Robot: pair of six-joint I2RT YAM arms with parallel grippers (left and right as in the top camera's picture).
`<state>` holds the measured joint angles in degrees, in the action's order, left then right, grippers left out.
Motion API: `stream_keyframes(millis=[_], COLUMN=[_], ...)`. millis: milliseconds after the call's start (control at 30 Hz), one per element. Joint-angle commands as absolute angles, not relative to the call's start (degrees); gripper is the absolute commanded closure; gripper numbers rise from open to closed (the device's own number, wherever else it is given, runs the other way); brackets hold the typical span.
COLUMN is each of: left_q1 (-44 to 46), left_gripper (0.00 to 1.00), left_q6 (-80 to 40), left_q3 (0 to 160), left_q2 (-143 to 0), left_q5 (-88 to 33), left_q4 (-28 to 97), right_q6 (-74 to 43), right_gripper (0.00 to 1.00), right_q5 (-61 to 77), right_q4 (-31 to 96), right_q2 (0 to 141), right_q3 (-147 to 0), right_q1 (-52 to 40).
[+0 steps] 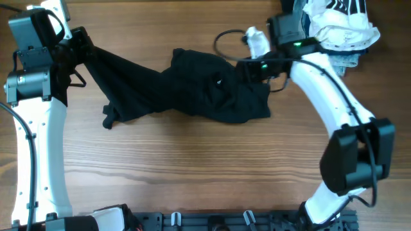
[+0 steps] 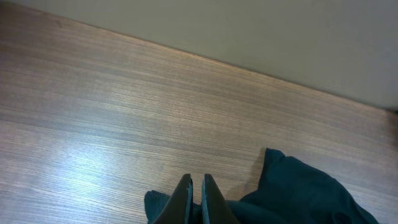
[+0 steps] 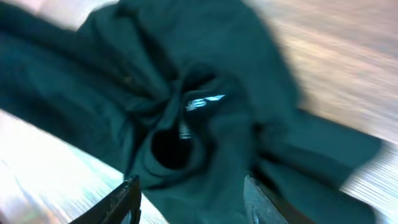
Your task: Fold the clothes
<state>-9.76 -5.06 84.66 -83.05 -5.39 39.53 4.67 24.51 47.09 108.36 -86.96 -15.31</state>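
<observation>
At the 12 o'clock side of the desk, the black garment lies in a rumpled band running from 10 o'clock toward 1 o'clock. Its thicker, bunched part sits just right of centre, and a narrower tail hangs down toward 9 o'clock, ending in a small crumpled corner on the wood.

The left claw sits at 10 o'clock, at the garment's upper left end, where the cloth rises from the desk and is drawn up to it in a taut fold. In the left wrist view its fingers stand pressed almost together with dark fabric around their base, so the left claw is closed on a pinch of the black garment.

The right claw hovers at 1 o'clock over the bunched right end. In the right wrist view the right claw has its two fingers spread wide with nothing pinched between them. The black garment lies loose beneath, twisted around a dark hollow, with a small white label showing at the middle.

A heap of white fabric with black stripes lies at the 2 o'clock corner, apart from the garment.
</observation>
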Motion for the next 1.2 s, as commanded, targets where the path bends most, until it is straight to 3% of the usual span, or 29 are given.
stream_keyframes(millis=[0,167,567,633,667,700,800,1000,1167], left_q1=[-9.8,-9.8,-9.8,-9.8,-9.8,-9.8,-9.8,-9.8,-9.8], left_gripper=[0.96,0.96,0.96,0.96,0.96,0.96,0.96,0.96,0.96], left_q6=[-5.17,-5.17,-5.17,-5.17,-5.17,-5.17,-5.17,-5.17,-5.19], left_q3=[85.19,85.19,85.19,85.19,85.19,85.19,85.19,85.19,85.21], left_q2=[-83.37,-83.37,-83.37,-83.37,-83.37,-83.37,-83.37,-83.35,-81.47], left_q5=[-4.6,-4.6,-4.6,-4.6,-4.6,-4.6,-4.6,-4.6,-4.62], left_q4=[39.35,39.33,39.77,39.97,39.99,39.99,39.97,38.39,32.56], right_q6=[11.44,18.26,22.52,22.46,22.26,21.98,20.8,15.88,11.07], right_gripper=[0.46,0.46,0.48,0.55,0.69,0.78,0.96,0.96,0.96], right_q5=[29.8,34.65,36.1,36.38,36.34,36.34,36.34,35.9,31.09], right_q4=[47.44,48.82,46.13,44.86,44.07,43.81,43.46,44.49,50.26], right_q2=[113.14,115.18,118.72,119.2,119.22,119.2,119.2,116.16,106.61], right_q3=[-86.87,-86.74,-86.13,-86.11,-86.11,-86.13,-86.13,-89.93,-103.68], right_q1=[-16.95,-17.74,-19.07,-19.11,-19.11,-19.11,-19.09,-17.12,-9.96])
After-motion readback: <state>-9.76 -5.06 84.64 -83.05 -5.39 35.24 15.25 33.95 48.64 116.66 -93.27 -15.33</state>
